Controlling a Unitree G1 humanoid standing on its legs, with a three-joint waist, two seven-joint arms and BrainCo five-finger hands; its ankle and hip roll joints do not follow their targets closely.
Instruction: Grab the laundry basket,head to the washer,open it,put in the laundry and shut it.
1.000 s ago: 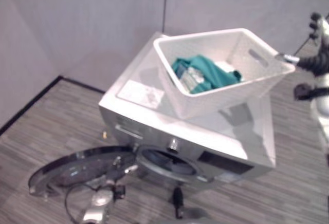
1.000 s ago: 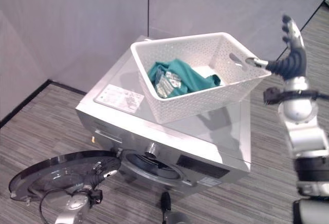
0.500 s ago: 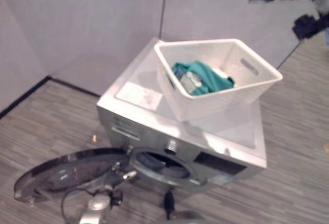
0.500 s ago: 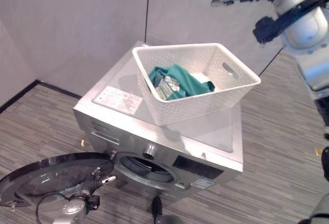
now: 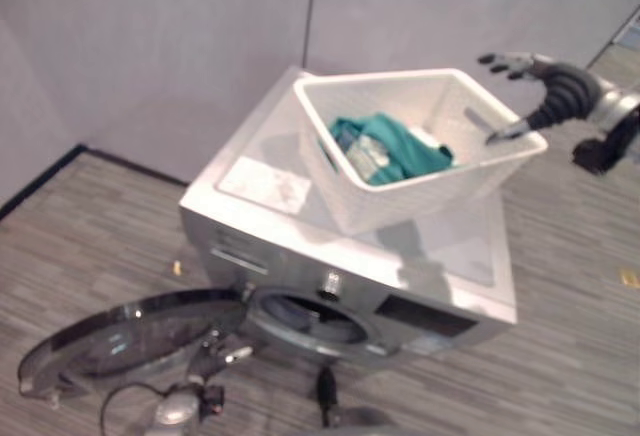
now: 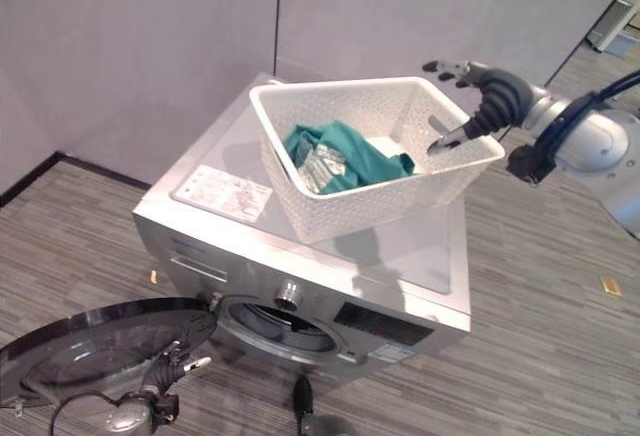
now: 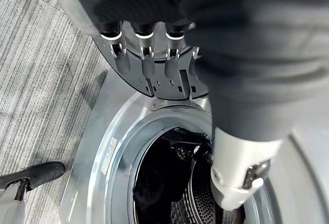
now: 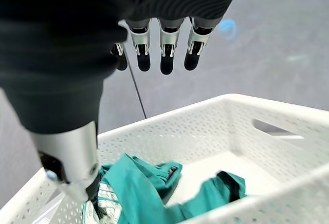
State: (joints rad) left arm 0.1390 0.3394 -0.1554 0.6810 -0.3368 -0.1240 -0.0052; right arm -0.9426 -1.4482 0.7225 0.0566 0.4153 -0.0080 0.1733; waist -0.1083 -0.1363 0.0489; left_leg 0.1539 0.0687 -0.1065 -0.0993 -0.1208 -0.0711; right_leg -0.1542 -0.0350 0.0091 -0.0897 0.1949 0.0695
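Right eye view: one basket [image 6: 350, 201], one washer [image 6: 420, 256], door open.

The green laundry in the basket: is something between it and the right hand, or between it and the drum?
Nothing visible blocks either way. The right hand hangs open over the white basket, whose top is uncovered above the green laundry. The washer door is swung open and the drum mouth looks free.
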